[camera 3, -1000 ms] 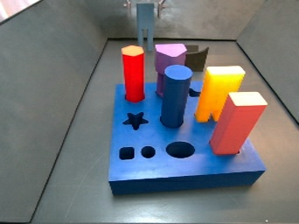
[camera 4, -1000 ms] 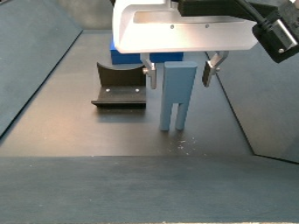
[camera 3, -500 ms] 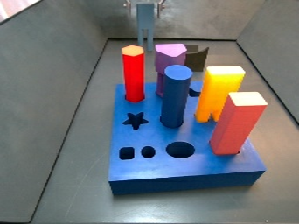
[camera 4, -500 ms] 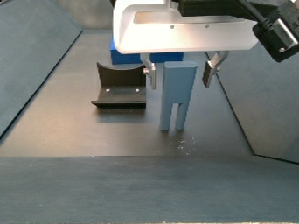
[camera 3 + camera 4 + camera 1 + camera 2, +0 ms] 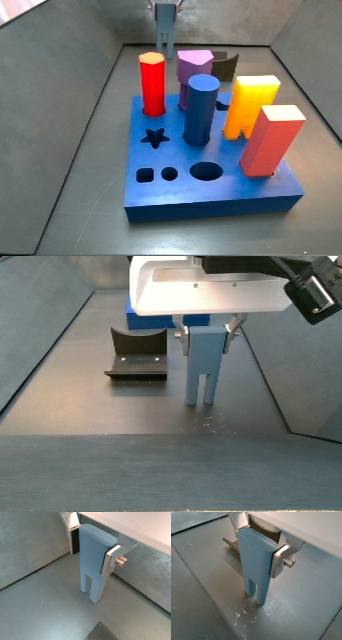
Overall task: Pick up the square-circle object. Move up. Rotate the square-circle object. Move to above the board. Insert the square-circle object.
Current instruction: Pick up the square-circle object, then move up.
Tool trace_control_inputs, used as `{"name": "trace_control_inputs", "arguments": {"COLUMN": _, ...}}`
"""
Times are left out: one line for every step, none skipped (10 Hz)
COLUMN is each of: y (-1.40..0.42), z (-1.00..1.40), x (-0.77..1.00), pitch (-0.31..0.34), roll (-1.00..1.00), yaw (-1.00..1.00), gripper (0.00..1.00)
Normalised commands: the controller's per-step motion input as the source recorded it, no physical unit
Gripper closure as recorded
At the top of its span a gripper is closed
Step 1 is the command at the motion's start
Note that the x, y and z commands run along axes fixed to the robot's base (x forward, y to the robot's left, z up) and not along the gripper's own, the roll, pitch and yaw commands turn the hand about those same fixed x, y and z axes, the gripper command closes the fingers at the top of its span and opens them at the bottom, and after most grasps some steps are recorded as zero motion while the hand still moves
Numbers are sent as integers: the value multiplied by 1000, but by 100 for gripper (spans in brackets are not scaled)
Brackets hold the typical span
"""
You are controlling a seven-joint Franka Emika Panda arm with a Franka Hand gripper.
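The square-circle object (image 5: pixel 205 361) is a tall slate block with two prongs pointing down. It stands upright with its prong tips on the grey floor and shows in both wrist views (image 5: pixel 92 567) (image 5: pixel 256 567). It is also at the far back in a side view (image 5: pixel 164 28). My gripper (image 5: pixel 203 334) is shut on its broad upper body, with the silver fingers (image 5: pixel 111 558) (image 5: pixel 282 558) pressed against both narrow sides. The board (image 5: pixel 214 190) is a bright-blue slab with star, square and round holes near its front edge, apart from the gripper.
Upright pegs stand on the board: red (image 5: pixel 152 82), purple (image 5: pixel 195 66), a dark blue cylinder (image 5: pixel 201 108), yellow (image 5: pixel 249 104) and salmon (image 5: pixel 274 138). The dark fixture (image 5: pixel 138 356) stands on the floor beside the block. Grey walls close in both sides.
The two fingers have closed inward onto the sides of the slate block. The block has stayed upright on the floor.
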Motion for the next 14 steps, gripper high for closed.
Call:
{"name": "trace_control_inputs", "arguments": {"y": 0, "z": 0, "x": 0, "pitch": 0, "roll": 0, "yaw": 0, "gripper": 100}}
{"name": "trace_control_inputs", "arguments": {"y": 0, "z": 0, "x": 0, "pitch": 0, "roll": 0, "yaw": 0, "gripper": 100}}
{"name": "trace_control_inputs", "arguments": {"y": 0, "z": 0, "x": 0, "pitch": 0, "roll": 0, "yaw": 0, "gripper": 100}}
{"name": "trace_control_inputs", "arguments": {"y": 0, "z": 0, "x": 0, "pitch": 0, "roll": 0, "yaw": 0, "gripper": 100}}
{"name": "trace_control_inputs", "arguments": {"y": 0, "z": 0, "x": 0, "pitch": 0, "roll": 0, "yaw": 0, "gripper": 100}}
{"name": "trace_control_inputs", "arguments": {"y": 0, "z": 0, "x": 0, "pitch": 0, "roll": 0, "yaw": 0, "gripper": 100}}
{"name": "trace_control_inputs", "arguments": {"y": 0, "z": 0, "x": 0, "pitch": 0, "roll": 0, "yaw": 0, "gripper": 100}}
{"name": "trace_control_inputs", "arguments": {"y": 0, "z": 0, "x": 0, "pitch": 0, "roll": 0, "yaw": 0, "gripper": 100}}
{"name": "trace_control_inputs", "arguments": {"y": 0, "z": 0, "x": 0, "pitch": 0, "roll": 0, "yaw": 0, "gripper": 100}}
{"name": "trace_control_inputs", "arguments": {"y": 0, "z": 833, "x": 0, "pitch": 0, "roll": 0, "yaw": 0, "gripper": 100}}
{"name": "trace_control_inputs", "arguments": {"y": 1, "z": 821, "x": -4, "pitch": 14, "roll": 20, "yaw": -36, "gripper": 100}}
{"name": "trace_control_inputs", "arguments": {"y": 6, "z": 637, "x": -23, "pitch": 55, "roll": 28, "yaw": -39, "gripper": 100}}
{"name": "trace_control_inputs", "arguments": {"y": 8, "z": 535, "x": -21, "pitch": 66, "roll": 34, "yaw": -36, "gripper": 100}}
{"name": "trace_control_inputs", "arguments": {"y": 8, "z": 373, "x": -11, "pitch": 76, "roll": 44, "yaw": -30, "gripper": 100}}
